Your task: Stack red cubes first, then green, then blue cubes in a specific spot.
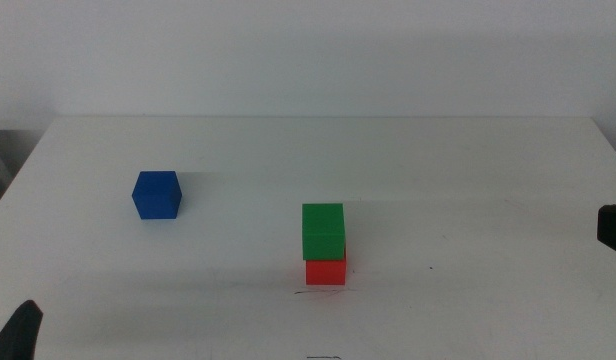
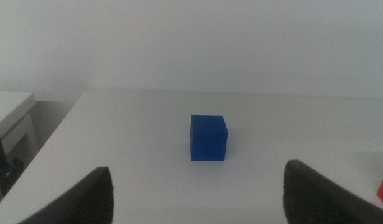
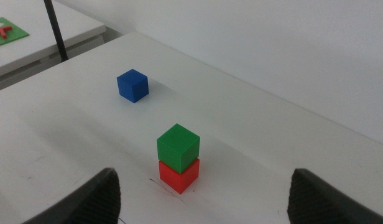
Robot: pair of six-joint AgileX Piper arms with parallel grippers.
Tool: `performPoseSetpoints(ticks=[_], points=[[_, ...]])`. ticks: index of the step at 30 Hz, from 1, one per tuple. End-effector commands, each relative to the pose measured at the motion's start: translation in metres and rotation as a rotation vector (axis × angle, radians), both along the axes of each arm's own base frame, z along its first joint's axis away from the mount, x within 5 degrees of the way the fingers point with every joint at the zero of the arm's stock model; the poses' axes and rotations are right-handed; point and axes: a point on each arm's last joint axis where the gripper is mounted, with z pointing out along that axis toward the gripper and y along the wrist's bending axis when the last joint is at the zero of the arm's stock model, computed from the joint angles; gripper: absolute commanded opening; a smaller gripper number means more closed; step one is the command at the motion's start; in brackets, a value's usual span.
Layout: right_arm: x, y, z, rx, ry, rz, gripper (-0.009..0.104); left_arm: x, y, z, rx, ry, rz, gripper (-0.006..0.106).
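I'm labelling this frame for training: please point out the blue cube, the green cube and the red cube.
blue cube (image 1: pixel 155 195): middle view, on its front face.
green cube (image 1: pixel 323 233): middle view, on its front face.
red cube (image 1: pixel 326 271): middle view, on its front face, under the green cube.

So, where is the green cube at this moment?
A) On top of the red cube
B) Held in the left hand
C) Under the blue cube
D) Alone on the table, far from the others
A: the green cube sits directly on the red cube, while the blue cube stands alone on the table.
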Motion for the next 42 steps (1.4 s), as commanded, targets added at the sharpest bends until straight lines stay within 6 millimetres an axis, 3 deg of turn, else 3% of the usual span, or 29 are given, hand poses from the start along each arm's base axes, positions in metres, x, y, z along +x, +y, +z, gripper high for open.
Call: performPoseSetpoints(ticks=[1, 5, 10, 15, 22, 32, 39, 42], points=[[0.002, -0.001, 0.013, 0.040, -0.081, -0.016, 0.078, -0.001, 0.001, 0.015, -0.048, -0.106, 0.008, 0.093], [0.002, -0.001, 0.013, 0.040, -0.081, -0.016, 0.078, 0.009, 0.000, 0.046, -0.027, -0.021, 0.005, 0.093], [0.002, -0.001, 0.013, 0.040, -0.081, -0.016, 0.078, 0.038, -0.003, 0.096, -0.009, 0.211, -0.014, 0.093], [0.002, -0.001, 0.013, 0.040, -0.081, -0.016, 0.078, 0.066, -0.007, 0.119, 0.002, 0.528, -0.039, 0.093], [0.002, -0.001, 0.013, 0.040, -0.081, -0.016, 0.078, 0.097, -0.009, 0.121, 0.016, 0.873, -0.061, 0.093], [0.002, -0.001, 0.013, 0.040, -0.081, -0.016, 0.078, 0.146, -0.015, 0.110, -0.045, 0.990, -0.069, 0.093], [0.002, -0.001, 0.013, 0.040, -0.080, -0.016, 0.078, 0.224, -0.017, 0.123, -0.002, 1.019, -0.087, 0.093], [0.002, -0.001, 0.013, 0.040, -0.080, -0.016, 0.078, 0.263, -0.017, 0.119, 0.053, 1.030, -0.093, 0.093]])
